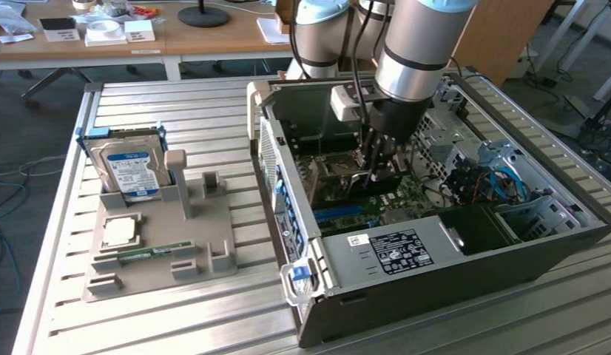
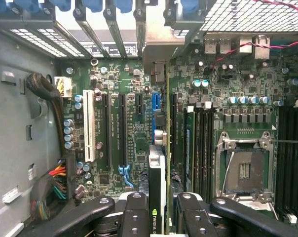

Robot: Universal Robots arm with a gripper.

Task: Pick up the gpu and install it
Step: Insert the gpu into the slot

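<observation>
**Claw holds the graphics card on edge inside the computer case**

Your claw (image 2: 162,218) is narrowed onto the graphics card (image 2: 157,173). One dark finger (image 2: 135,215) sits against the black cooler face, and the other sits against the bare green face. The card stands on edge over the motherboard (image 2: 134,74), running parallel to the long expansion slots. It lies between the blue slot and the empty processor socket (image 2: 243,170). Its silvery end bracket (image 2: 161,44) points at the case's rear wall, where the blue slot clips sit. You cannot tell whether the card's lower edge touches a slot or hangs just above it.

In the exterior view, the arm (image 1: 416,52) reaches straight down into the open computer case (image 1: 542,255). The case lies on its side on the slatted bench (image 1: 167,118), toward the edge at the exterior view's right. The claw there (image 1: 379,159) is deep among the boards.

Well apart from the case, near the bench edge at the exterior view's left, a grey holder (image 1: 202,222) carries other parts. A hard drive (image 1: 130,168) stands upright in it, a square processor chip (image 1: 121,231) lies flat, and a memory stick (image 1: 148,253) lies in a groove.
</observation>
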